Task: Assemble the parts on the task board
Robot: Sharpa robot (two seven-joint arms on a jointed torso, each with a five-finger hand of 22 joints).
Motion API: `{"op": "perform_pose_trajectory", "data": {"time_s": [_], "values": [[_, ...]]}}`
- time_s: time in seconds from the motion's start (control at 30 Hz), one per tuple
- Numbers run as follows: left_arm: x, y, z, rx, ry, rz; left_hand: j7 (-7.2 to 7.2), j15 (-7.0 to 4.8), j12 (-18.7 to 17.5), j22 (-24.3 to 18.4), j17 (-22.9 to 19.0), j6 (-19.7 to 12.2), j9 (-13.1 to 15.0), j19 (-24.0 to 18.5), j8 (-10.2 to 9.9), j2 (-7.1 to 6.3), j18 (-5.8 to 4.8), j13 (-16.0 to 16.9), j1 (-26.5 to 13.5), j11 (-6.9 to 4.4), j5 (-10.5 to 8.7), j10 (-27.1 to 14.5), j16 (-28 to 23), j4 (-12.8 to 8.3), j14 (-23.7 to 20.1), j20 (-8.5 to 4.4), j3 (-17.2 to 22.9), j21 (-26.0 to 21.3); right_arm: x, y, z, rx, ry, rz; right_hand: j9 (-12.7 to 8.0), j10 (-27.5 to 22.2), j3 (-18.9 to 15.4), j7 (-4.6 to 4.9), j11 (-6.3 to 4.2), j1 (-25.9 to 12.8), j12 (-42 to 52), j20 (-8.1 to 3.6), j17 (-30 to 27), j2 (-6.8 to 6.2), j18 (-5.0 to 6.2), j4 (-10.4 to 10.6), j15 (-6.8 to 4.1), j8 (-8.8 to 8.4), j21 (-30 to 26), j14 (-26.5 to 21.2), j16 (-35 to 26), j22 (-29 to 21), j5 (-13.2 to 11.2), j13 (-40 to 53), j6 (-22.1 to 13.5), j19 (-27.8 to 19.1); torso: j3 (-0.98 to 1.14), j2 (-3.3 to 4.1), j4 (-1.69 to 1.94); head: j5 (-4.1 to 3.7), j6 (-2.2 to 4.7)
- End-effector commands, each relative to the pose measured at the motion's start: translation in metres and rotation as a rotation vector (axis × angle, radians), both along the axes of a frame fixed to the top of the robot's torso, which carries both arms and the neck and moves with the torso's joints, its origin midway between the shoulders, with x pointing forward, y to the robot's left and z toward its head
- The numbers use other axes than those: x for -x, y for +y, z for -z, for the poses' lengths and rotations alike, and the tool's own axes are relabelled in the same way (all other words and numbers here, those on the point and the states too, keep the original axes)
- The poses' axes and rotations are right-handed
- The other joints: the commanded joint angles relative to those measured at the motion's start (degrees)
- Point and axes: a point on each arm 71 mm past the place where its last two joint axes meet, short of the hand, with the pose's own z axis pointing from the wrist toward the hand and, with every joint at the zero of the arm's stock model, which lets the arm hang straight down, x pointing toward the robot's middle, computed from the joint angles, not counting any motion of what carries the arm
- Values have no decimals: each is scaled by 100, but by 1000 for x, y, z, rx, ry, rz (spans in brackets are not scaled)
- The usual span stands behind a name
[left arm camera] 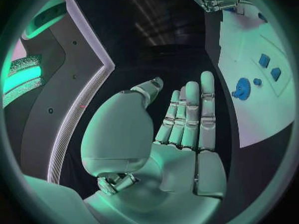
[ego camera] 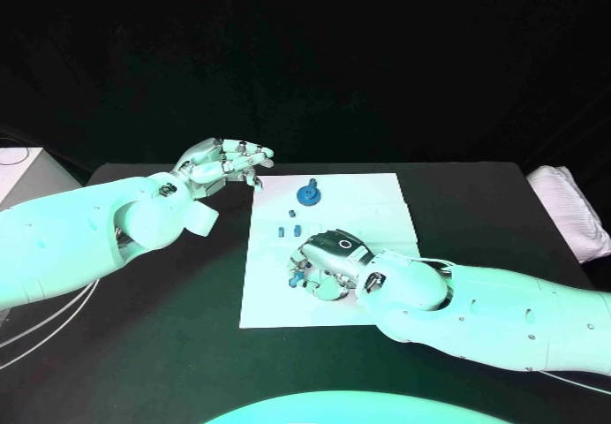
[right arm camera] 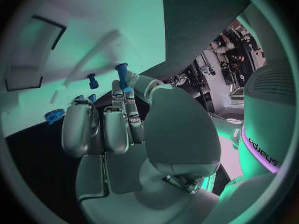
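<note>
The white task board (ego camera: 369, 221) lies mid-table. A blue gear (ego camera: 310, 193) sits near its far edge, with small blue parts (ego camera: 282, 231) just nearer. My right hand (ego camera: 334, 261) hovers low over the board's near left area. In the right wrist view a blue peg (right arm camera: 121, 74) is pinched between thumb and fingertip, and another blue peg (right arm camera: 92, 80) stands on the board beyond. My left hand (ego camera: 227, 163) is raised beside the board's far left corner, fingers straight, holding nothing. The left wrist view shows that flat hand (left arm camera: 187, 119), the gear (left arm camera: 241, 88) and blue parts (left arm camera: 269, 67).
The black table (ego camera: 166, 309) spreads around the board. A white box (ego camera: 19, 172) stands at the far left edge, and a pale folded cloth (ego camera: 567, 212) lies at the right edge.
</note>
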Motion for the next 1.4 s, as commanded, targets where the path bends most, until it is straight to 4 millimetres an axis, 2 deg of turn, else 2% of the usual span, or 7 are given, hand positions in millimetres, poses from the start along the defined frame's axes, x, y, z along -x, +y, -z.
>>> {"op": "perform_pose_trajectory", "data": {"time_s": [0.03, 0.3, 0.37, 0.73, 1.2, 1.33, 1.4], "values": [[1, -3, -1, 7, -3, 24, 0, 35, -3, -10, 7, -55, -3, 28, 32, -7, 83, 0, 21, 23, -13, -13, -5, 18, -19, -9, -9, -37, -1, -1, 5, 45, 11, 8, 14, 326, 30, 12, -278, 42, -10, -9, -37, 143, -34, -25, -24, 15, -62, 132, -42, -35, 15, 81, 12, -22, -1, -2, -4, -10, -10], [1, -4, 0, 7, -2, 27, 2, 36, -1, -19, 10, -53, -3, 35, 36, 3, 83, 0, 28, 24, -12, -15, -6, 34, -22, -8, -16, -48, -1, 3, 7, 41, 24, -1, -41, 3, 112, 149, -118, -174, -335, 88, -173, -26, 4, -69, 101, -246, -277, 92, -132, -217, 40, 59, -370, -114, 1, 1, -1, -10, -7], [1, -5, 0, 7, 1, 30, 2, 36, -1, -19, 10, -53, -3, 35, 36, 3, 83, 0, 28, 24, -12, -15, -6, 34, -22, -8, -16, -48, 0, 4, 7, 38, 28, -2, -95, -36, 165, 193, -84, -204, -367, 120, -167, -76, 13, -86, 132, -398, -316, 98, -125, -246, 45, 60, -584, -128, 0, -1, -1, 10, -32], [1, -5, 0, 5, 7, 36, 4, 35, 3, -28, 16, -55, -3, 53, 39, 22, 84, 2, 45, 24, -9, -14, 1, 52, -13, -10, -19, -57, -1, 3, 8, 24, 31, -7, -160, -536, 90, 228, 15, -368, -498, 205, -464, -312, 98, -92, 216, -649, -720, 0, -284, -604, 9, -1, -927, -293, -2, -3, -4, -1, -18], [1, -4, 0, 3, 8, 33, 4, 35, 4, -33, 17, -55, -3, 57, 41, 24, 83, 2, 54, 25, -9, -16, 1, 55, -14, -10, -22, -62, 0, 0, 6, 0, 22, 2, -148, -674, -23, 233, 33, -399, -458, 226, -602, -367, 131, -86, 236, -656, -888, -62, -364, -748, 12, -6, -938, -365, 0, -3, -4, -1, -10], [1, -4, 0, 3, 8, 33, 4, 35, 4, -33, 17, -55, -3, 57, 41, 24, 83, 2, 54, 25, -9, -16, 1, 55, -14, -10, -22, -62, -1, -2, 4, -24, 7, 13, -162, -1059, -241, 238, 90, -350, -464, 271, -891, -370, 213, -82, 277, -738, -1338, -200, -531, -1148, 14, -68, -1074, -552, 1, -3, -5, -7, -2], [1, -4, 0, 3, 8, 32, 4, 35, 4, -33, 17, -55, -3, 57, 41, 24, 83, 2, 54, 25, -9, -16, 1, 55, -14, -10, -22, -62, -1, -4, 2, -47, -3, 22, -186, -1450, -694, 203, 151, -218, -428, 316, -1370, -299, 309, -40, 335, -845, -1868, -402, -796, -1614, 36, -131, -1256, -756, 2, -3, -6, -17, 6]]}}
